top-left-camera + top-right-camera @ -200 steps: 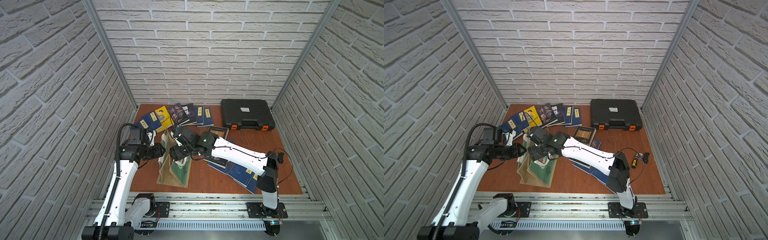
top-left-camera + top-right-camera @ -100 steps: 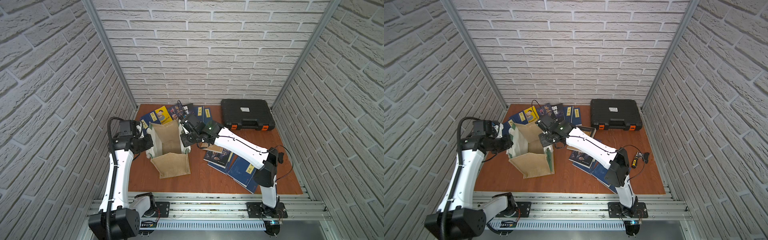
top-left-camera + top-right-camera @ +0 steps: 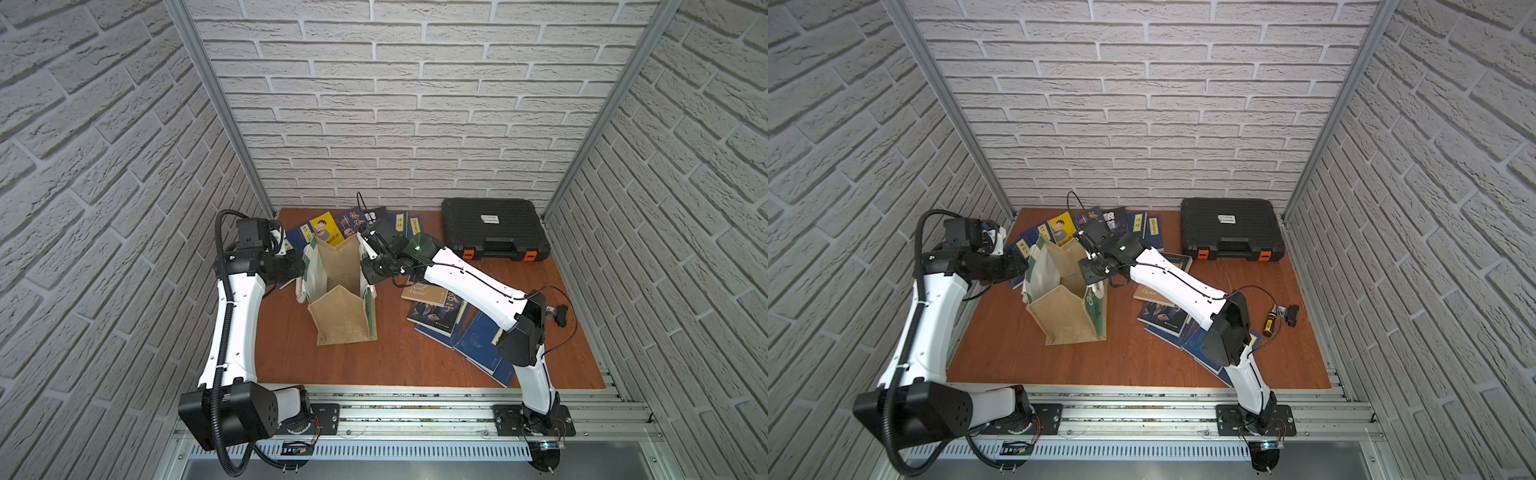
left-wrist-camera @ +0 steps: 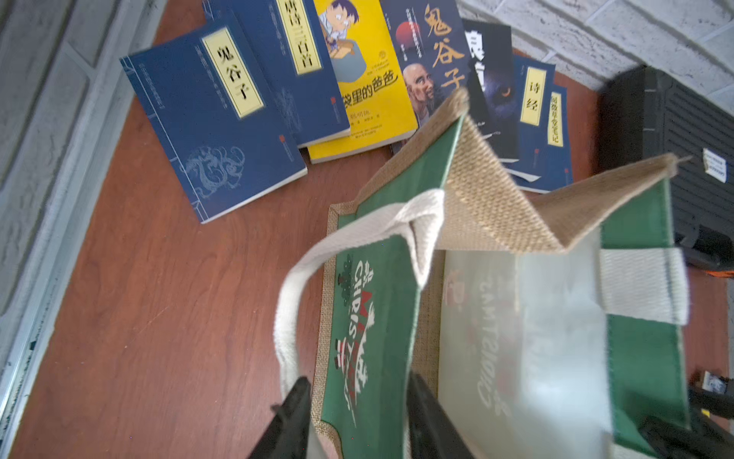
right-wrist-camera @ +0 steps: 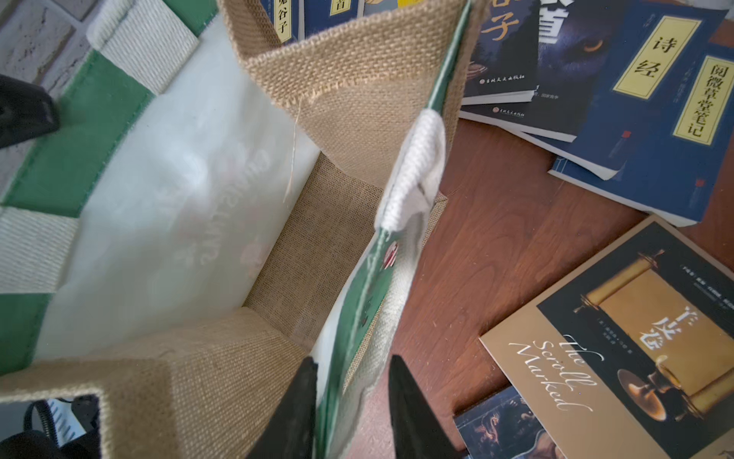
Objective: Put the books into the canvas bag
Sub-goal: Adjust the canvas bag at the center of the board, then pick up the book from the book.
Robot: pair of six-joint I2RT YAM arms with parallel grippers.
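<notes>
The canvas bag (image 3: 340, 316) stands open on the counter (image 3: 415, 361), empty; all the books (image 4: 214, 119) lie outside. Left pincer (image 4: 357, 379) and right pincer (image 5: 353, 361) straddle opposite walls, released.

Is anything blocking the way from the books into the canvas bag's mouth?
Nothing visible blocks it. The canvas bag stands upright, mouth open, inside empty. The left gripper and right gripper each straddle a green side wall at the rim, jaws open; the books lie beside it.
</notes>
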